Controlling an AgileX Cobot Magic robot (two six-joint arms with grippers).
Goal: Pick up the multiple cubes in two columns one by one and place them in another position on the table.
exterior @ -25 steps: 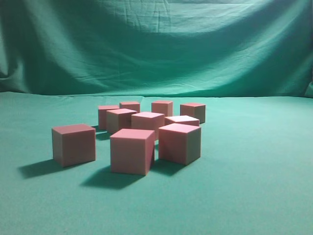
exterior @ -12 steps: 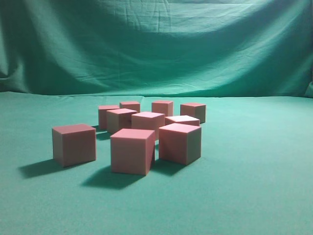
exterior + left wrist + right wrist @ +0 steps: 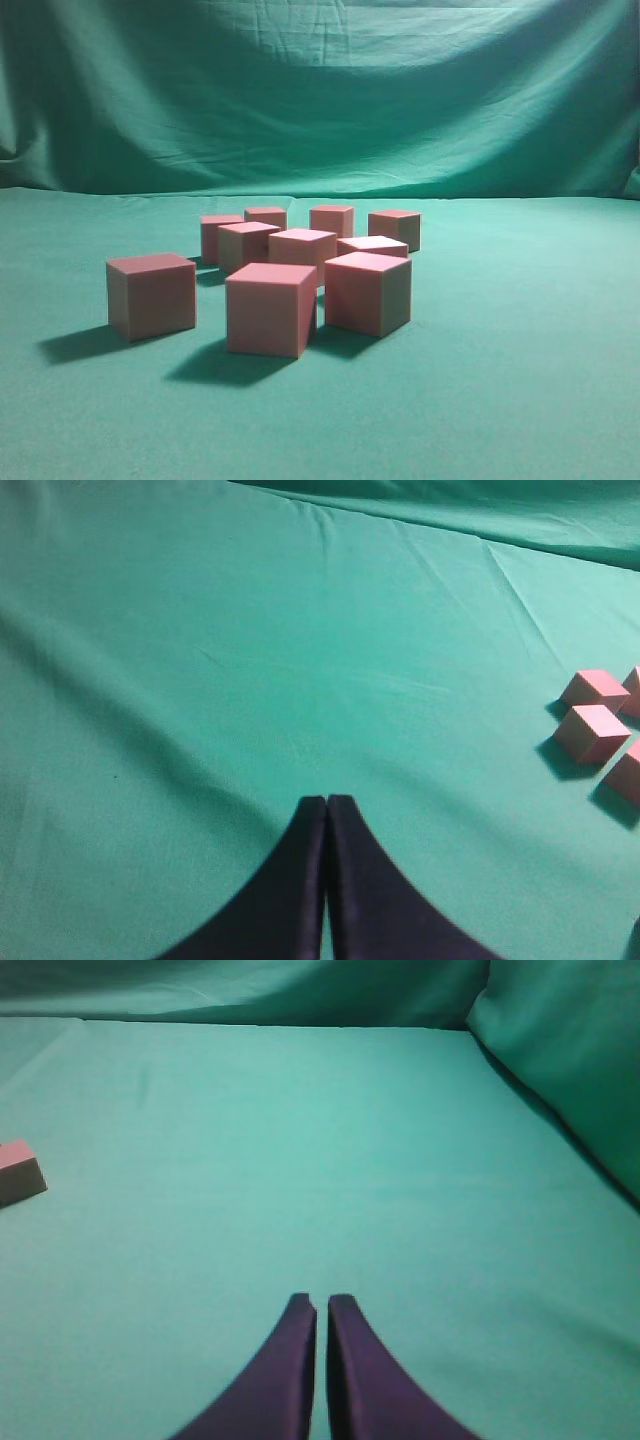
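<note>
- Ten cubes (image 3: 270, 308) are seen on the table (image 3: 520, 400), unmoved since a second ago.
- Left gripper (image 3: 327, 802) and right gripper (image 3: 322, 1302) are pressed together, empty; no pick is begun.

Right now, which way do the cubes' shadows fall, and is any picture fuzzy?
Exterior view: the cubes cast dark shadows to the left and toward the camera on the table. Both wrist views: soft, the dark fingers close up and blurred.
</note>
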